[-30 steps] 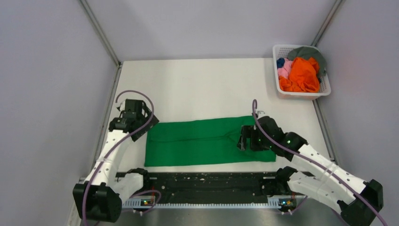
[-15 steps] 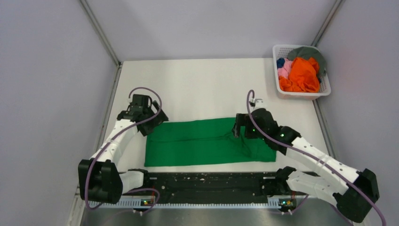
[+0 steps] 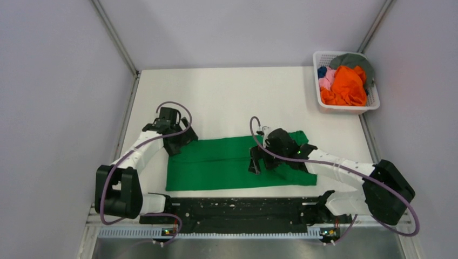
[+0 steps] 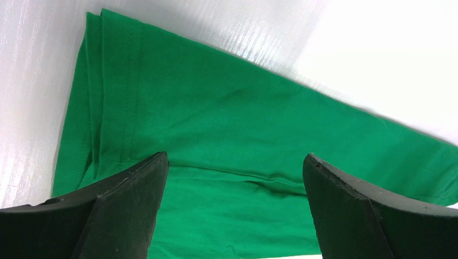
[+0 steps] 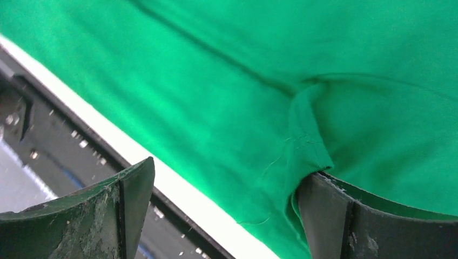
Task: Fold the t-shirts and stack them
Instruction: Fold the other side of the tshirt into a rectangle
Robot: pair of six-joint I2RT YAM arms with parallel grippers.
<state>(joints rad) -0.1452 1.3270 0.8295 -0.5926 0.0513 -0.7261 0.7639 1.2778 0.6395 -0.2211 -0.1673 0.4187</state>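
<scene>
A bright green t-shirt (image 3: 216,162) lies folded into a long strip across the front of the table. My left gripper (image 3: 177,141) hovers open over its far left corner; in the left wrist view the fingers (image 4: 129,205) stand wide apart above the layered hem of the green t-shirt (image 4: 216,108). My right gripper (image 3: 258,161) is open over the strip's right half. In the right wrist view a fold of the green cloth (image 5: 302,140) drapes over one finger (image 5: 345,221), and nothing is clamped. More t-shirts, orange (image 3: 348,86), pink (image 3: 326,80), blue (image 3: 322,70) and grey (image 3: 354,59), are heaped in the basket.
The white lattice basket (image 3: 348,108) stands at the table's far right corner. A black rail (image 3: 232,208) runs along the near edge just in front of the shirt, also showing in the right wrist view (image 5: 48,135). Grey walls close in the table on three sides.
The left gripper has come right, onto the shirt's far left corner. The right gripper has swept left along the shirt, and cloth at the right end has bunched up.
</scene>
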